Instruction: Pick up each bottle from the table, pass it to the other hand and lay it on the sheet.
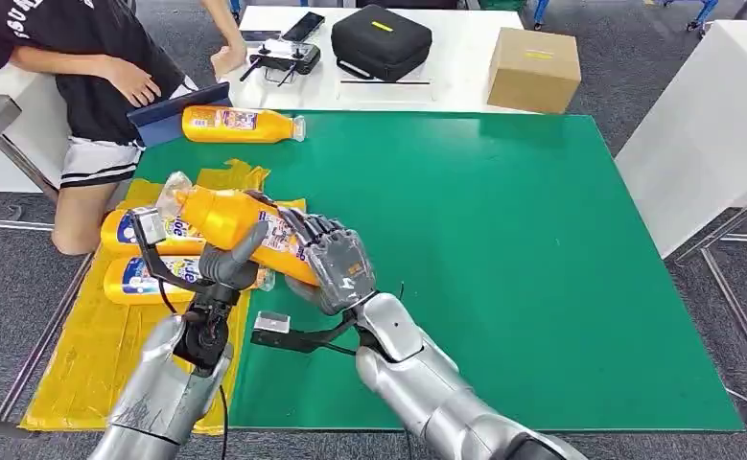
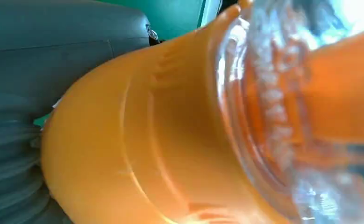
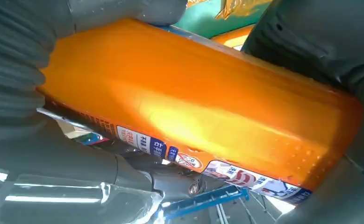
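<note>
Two orange bottles [image 1: 139, 254] lie side by side on the yellow sheet [image 1: 81, 364] at the left. Above them the left hand [image 1: 221, 264] and the right hand [image 1: 336, 264] both grip a third, the held bottle [image 1: 230, 220]; its long axis slopes, clear cap end up-left over the sheet, base down-right in the right hand. Further back, a fourth bottle [image 1: 240, 125] lies on the green mat [image 1: 503, 249], cap pointing right.

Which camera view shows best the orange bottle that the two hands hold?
The head view: it shows the whole held orange bottle, tilted above the yellow sheet, with the left hand and right hand on it. The left wrist view shows only its blurred orange body and clear neck; the right wrist view shows its side and label.
</note>
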Controlling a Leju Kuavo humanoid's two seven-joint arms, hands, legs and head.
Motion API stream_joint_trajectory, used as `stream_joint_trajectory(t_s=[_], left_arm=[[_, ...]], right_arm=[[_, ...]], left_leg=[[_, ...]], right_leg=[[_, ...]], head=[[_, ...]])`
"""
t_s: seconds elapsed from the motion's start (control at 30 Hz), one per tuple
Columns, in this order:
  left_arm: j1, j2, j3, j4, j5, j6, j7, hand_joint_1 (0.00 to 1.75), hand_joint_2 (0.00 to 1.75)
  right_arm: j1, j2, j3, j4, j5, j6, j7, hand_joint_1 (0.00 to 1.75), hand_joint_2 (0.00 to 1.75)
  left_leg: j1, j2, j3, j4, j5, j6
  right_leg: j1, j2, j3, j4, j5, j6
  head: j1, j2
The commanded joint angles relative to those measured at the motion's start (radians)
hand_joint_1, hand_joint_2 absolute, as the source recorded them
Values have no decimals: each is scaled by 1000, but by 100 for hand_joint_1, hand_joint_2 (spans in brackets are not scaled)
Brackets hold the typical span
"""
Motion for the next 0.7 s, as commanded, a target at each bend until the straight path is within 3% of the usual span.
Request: stream_joint_trajectory(t_s=[0.03,0.1,0.13,0.6,0.63,0.67,0.7], left_arm=[[-64,9,-23,16,-3,22,-3,175,175],[-64,9,-23,16,-3,22,-3,175,175],[-64,9,-23,16,-3,22,-3,175,175],[-42,26,-7,-5,-6,63,-40,175,175],[-37,29,3,-14,-10,71,-46,175,175],[-32,32,14,-23,-11,77,-51,175,175],[-28,33,20,-29,-12,81,-54,175,175]], right_arm=[[16,-1,71,39,8,5,-20,175,175],[16,-1,71,39,8,5,-20,175,175],[16,-1,71,39,8,5,-20,175,175],[28,-1,29,30,-43,5,-16,175,175],[36,-1,4,16,-49,5,-20,82,175],[42,-1,-12,19,-94,5,-35,0,175],[37,-1,-10,39,-131,5,-37,0,175]], left_leg=[[2,-2,7,1,-4,-5],[2,-2,12,2,-7,-8],[1,-2,5,0,-2,-4],[1,-1,8,0,-4,-5],[1,-1,9,0,-5,-6],[1,-1,5,0,-2,-4],[1,-1,5,0,-2,-4]], right_leg=[[1,-3,8,0,-4,-3],[2,-3,13,1,-7,-5],[1,-2,6,0,-3,-2],[1,-2,9,0,-4,-3],[1,-2,10,0,-5,-4],[1,-1,6,-1,-2,-2],[1,-1,6,-1,-2,-2]], head=[[0,0],[0,0],[0,0],[0,0],[0,0],[0,0],[0,0]])
